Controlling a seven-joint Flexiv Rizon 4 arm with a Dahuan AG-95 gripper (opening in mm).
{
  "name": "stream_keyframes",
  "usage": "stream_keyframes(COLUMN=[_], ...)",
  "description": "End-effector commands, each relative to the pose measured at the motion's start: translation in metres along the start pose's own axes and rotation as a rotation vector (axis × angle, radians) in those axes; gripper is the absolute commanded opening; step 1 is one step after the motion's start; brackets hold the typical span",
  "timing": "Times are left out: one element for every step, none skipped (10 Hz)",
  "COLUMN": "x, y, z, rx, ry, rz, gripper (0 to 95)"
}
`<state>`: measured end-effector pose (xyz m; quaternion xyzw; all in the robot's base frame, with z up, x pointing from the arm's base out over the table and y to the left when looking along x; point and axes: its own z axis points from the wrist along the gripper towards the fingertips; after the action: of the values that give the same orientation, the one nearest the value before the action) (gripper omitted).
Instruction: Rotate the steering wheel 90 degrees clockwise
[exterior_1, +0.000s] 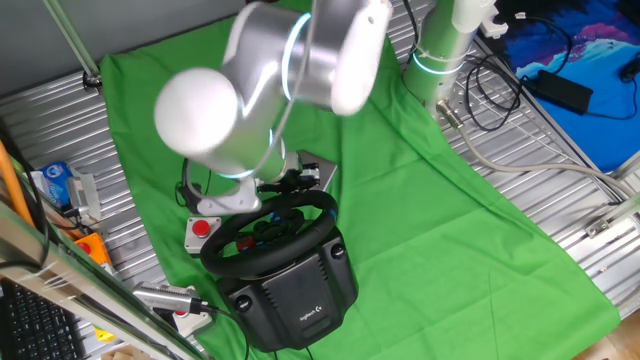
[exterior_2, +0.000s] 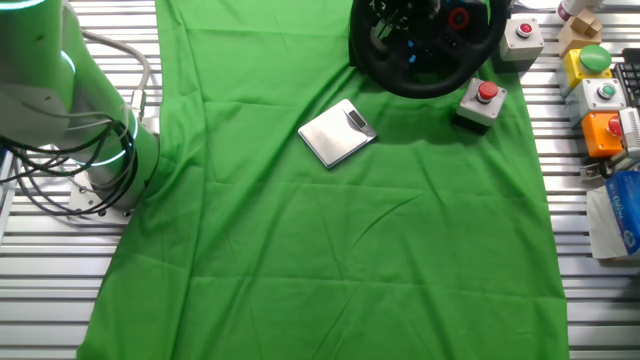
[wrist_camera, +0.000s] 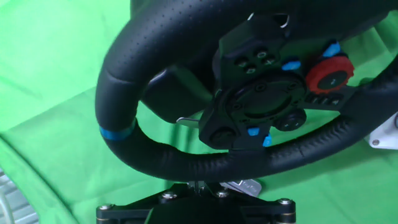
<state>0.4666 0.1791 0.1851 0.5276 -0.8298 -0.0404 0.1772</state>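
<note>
The black steering wheel (exterior_1: 318, 222) stands on its bulky black base (exterior_1: 295, 292) with a white logo, at the near edge of the green cloth. It also shows in the other fixed view (exterior_2: 420, 82). In the hand view its rim (wrist_camera: 186, 158) crosses the frame, with a blue stripe at the lower left and red and blue hub buttons. My gripper (wrist_camera: 199, 185) is right at the far rim. Its fingers stand together at the centre, and their tips are hidden behind the rim. In one fixed view the gripper shows beside the arm's wrist, above the wheel's far rim.
A small grey box with a red button (exterior_1: 203, 230) sits just left of the wheel and also shows in the other fixed view (exterior_2: 483, 100). A silver plate (exterior_2: 338, 132) lies on the cloth. More button boxes (exterior_2: 600, 95) stand off the cloth. The arm's base (exterior_2: 100, 170) is at the far side.
</note>
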Motion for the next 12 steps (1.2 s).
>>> stream_keyframes(x=[0.0002,0.0002,0.0002,0.0002,0.0002,0.0002,0.0002,0.0001,0.0001,0.0001,0.0001,0.0001], y=[0.0005,0.0005,0.0005,0.0006,0.0006,0.0008,0.0014,0.0020,0.0023,0.0023,0.0023,0.0023], z=[0.0006,0.0005,0.0005,0.0005,0.0005,0.0003,-0.0001,-0.0005,-0.0006,-0.0006,-0.0006,-0.0006], rx=[-0.008,-0.008,-0.008,-0.008,-0.008,-0.007,-0.007,-0.007,-0.006,-0.006,-0.014,-0.027], ry=[-0.024,-0.025,-0.024,-0.024,-0.024,-0.023,-0.023,-0.024,-0.023,-0.024,-0.038,-0.063], rz=[0.007,0.008,0.007,0.006,0.004,0.003,-0.004,-0.005,-0.004,0.006,0.046,0.110], gripper=[0.0,0.0,0.0,0.0,0.0,0.0,0.0,0.0,0.0,0.0,0.0,0.0])
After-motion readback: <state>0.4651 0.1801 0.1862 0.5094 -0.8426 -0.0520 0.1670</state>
